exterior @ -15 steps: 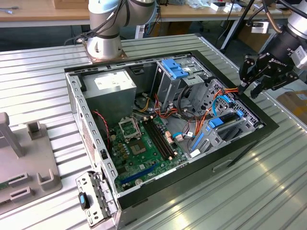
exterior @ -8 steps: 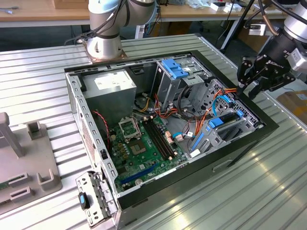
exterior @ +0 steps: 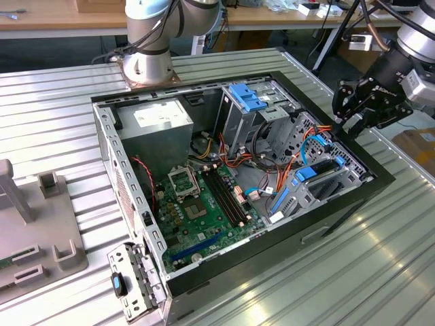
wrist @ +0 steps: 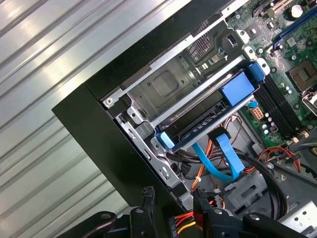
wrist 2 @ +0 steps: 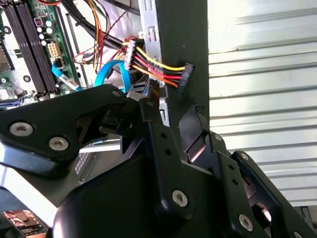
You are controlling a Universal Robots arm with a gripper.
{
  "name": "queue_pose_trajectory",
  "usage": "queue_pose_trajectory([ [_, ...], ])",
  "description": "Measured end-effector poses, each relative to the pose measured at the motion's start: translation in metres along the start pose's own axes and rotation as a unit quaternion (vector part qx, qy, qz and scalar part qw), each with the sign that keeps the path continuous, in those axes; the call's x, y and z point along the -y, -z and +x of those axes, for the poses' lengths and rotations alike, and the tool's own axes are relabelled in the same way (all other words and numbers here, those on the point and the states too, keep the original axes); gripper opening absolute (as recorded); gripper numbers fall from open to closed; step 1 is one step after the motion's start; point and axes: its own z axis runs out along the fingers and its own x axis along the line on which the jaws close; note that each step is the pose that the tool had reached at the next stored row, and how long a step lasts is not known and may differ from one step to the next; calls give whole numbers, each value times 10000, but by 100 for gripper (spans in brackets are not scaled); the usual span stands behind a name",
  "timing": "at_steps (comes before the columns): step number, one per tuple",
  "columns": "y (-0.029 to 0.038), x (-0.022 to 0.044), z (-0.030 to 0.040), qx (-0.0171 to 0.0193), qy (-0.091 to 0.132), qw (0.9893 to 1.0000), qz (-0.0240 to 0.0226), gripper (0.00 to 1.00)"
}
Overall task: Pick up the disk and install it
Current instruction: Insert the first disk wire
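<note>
Exterior view, right edge: your gripper (exterior: 349, 117) is hovering, jaws spread, empty; disk (exterior: 322, 175) is looking dense, rigid, shock-sensitive, so you're wanting its blue rails (exterior: 307, 172).

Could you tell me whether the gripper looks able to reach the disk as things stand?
Probably yes: the gripper hangs open above the case rim, and the disk lies uncovered nearby, though cables crowd beside it.

Arm base (exterior: 146, 68), beyond the computer case's (exterior: 272, 261) far side: silver-grey cylinder. The joints above it carry light-blue caps (exterior: 151, 8). Wrist section (exterior: 416, 30), above the case's corner at the exterior view's right: silver, trailing black cables (exterior: 373, 15). Gripper (wrist 2: 172, 106): matte black linkages, round silver screws (wrist 2: 58, 143).
</note>
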Motion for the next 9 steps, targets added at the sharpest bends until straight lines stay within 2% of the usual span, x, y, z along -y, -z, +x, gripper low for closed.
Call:
queue_pose_trajectory([
  [1, 0, 35, 44, -1, 0, 10000, 0, 44],
  [7, -11, 38, 47, 0, 3, 10000, 0, 44],
  [8, -11, 38, 47, 0, 3, 10000, 0, 43],
  [9, -11, 38, 47, 0, 3, 10000, 0, 36],
])
